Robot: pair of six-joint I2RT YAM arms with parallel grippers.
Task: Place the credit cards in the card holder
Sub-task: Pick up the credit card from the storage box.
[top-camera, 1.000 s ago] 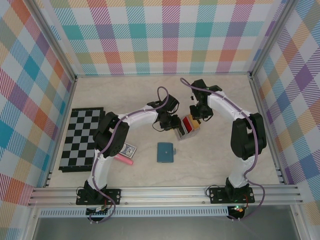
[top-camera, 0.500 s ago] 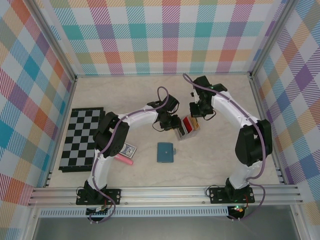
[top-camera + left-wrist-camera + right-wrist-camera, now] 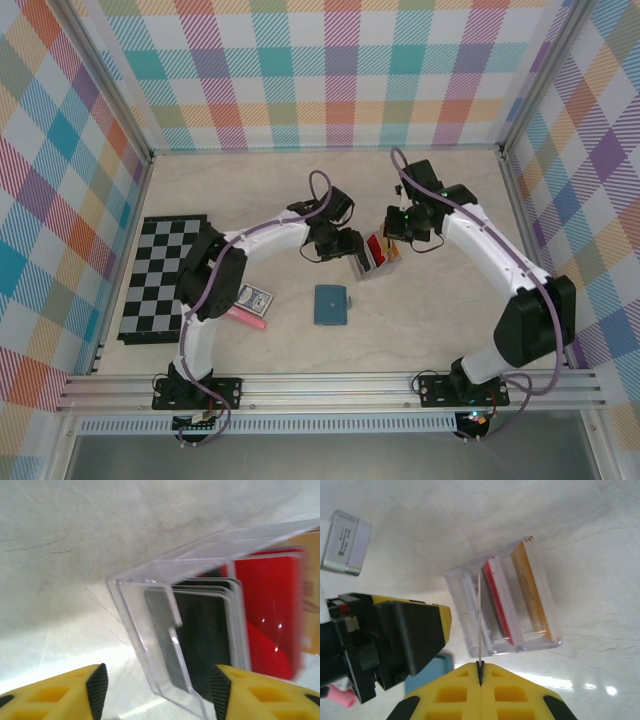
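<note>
Right fingers (image 3: 481, 674): pressing fully together on the near edge of a thin card (image 3: 479, 610), seen edge-on, its colour tan-gold.
Left fingers (image 3: 347, 250): standing apart, straddling one corner of the clear case (image 3: 150, 630); probably gripping nothing, judging by the gap beside one pad.
Clear case: sitting on the bench (image 3: 430, 300) between the two arms, holding the credit cards (image 3: 270, 620) upright side by side: red, black and tan-gold.
Thin card, position: hanging over the open top of the clear case; impossible to tell whether clearing the rim.
Card holder (image 3: 330, 305): lying closed on the bench toward the near edge, well apart from the clear case, showing nothing inside.
Risk, slipping: thin card likely pivoting or dropping, being pinched along only a narrow strip.
Risk, tipping: clear case possibly lifting or toppling and spilling its cards if the thin card is dragging on a neighbour, with the left fingers not bracing it.
Risk, closed flap: thin card likely bending or skidding off, with the card holder not lying open for loading.
</note>
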